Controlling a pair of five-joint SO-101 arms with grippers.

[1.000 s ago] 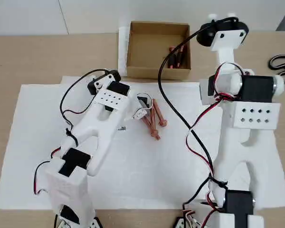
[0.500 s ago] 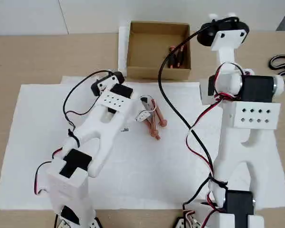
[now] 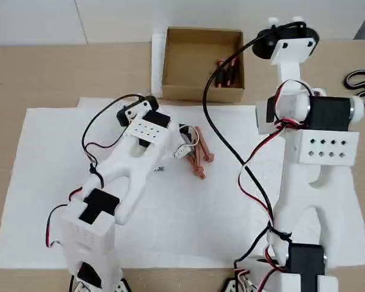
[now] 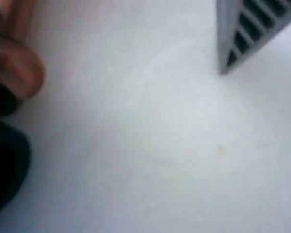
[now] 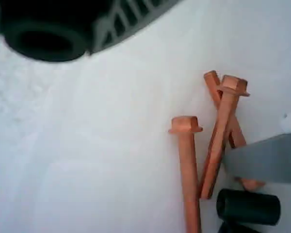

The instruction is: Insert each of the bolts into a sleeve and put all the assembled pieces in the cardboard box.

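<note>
Three copper-coloured bolts (image 3: 198,153) lie together in the middle of the white sheet (image 3: 42,182); the right wrist view has the bolts (image 5: 186,160) close up, with a black sleeve (image 5: 248,207) lying beside them. My left gripper (image 3: 187,143) is open, low over the sheet and right against the left side of the bolts. One of its grey fingers (image 5: 262,158) touches the bolt pile. A blurred bolt head (image 4: 14,63) sits at the edge of the left wrist view. The cardboard box (image 3: 188,61) at the back holds assembled pieces (image 3: 226,72). Part of my right gripper (image 5: 126,19) hangs over the sheet, apart from the bolts.
My right arm (image 3: 319,146) stands tall on the right side, its black cable (image 3: 222,134) looping past the bolts and over the box corner. Scissors (image 3: 362,80) lie at the table's right edge. A small metal bit (image 3: 159,167) lies by the left arm.
My left arm has moved slightly back and to the right, bringing its open gripper up against the bolts. The right arm has not moved.
</note>
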